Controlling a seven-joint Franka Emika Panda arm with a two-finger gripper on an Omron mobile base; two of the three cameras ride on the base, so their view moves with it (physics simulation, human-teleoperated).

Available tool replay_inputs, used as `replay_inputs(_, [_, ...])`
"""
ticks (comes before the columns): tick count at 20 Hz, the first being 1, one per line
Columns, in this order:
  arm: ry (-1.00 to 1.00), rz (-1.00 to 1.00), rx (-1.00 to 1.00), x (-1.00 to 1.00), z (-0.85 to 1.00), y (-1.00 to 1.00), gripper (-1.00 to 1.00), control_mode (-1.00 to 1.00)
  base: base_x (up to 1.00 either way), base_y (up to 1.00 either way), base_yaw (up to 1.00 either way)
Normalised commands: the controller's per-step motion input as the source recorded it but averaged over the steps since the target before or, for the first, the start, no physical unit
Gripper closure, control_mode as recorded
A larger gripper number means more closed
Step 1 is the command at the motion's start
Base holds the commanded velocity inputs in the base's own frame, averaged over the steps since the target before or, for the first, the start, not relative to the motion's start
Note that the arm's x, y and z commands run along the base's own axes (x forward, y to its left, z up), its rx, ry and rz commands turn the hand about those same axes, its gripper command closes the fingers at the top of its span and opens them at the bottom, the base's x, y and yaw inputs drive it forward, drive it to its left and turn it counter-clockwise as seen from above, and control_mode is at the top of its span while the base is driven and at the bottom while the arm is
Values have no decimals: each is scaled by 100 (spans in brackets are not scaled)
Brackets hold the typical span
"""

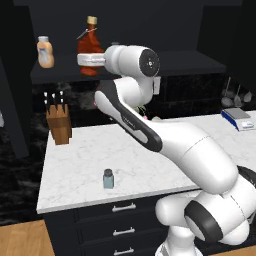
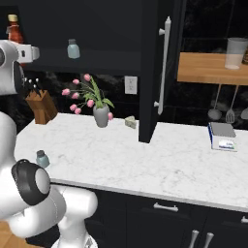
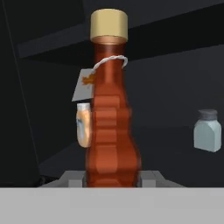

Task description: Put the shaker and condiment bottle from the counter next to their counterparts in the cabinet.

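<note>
step: from where I stand, it is placing the bottle [image 1: 90,50] in the cabinet [image 1: 190,62], beside the orange bottle [image 1: 45,52].
doing it well: I'd keep the bottle upright, settle its base flat on the shelf just right of the orange one without knocking it, and only then let the jaws part.
grip: gripper [image 3: 113,177] clamped on the bottle's lower body, one finger on each side.
arm: reaches up and left from the base, elbow bent over the counter [image 1: 150,165], wrist level at shelf height.
shaker [image 1: 108,178]: on the counter near its front edge.
twin shaker [image 2: 73,48]: on the shelf, right of the bottle.
</note>
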Motion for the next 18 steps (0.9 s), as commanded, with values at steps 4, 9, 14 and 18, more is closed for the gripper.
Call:
replay_inputs(4, [0,1,0,29,-11,13,100,-100,0,0,0])
replay_inputs(9, [-2,2,0,19,-25,16,100,-100,0,0,0])
replay_inputs(14, [-6,2,0,21,-25,14,100,-100,0,0,0])
replay_inputs(18, [-4,2,0,29,-15,13,100,-100,0,0,0])
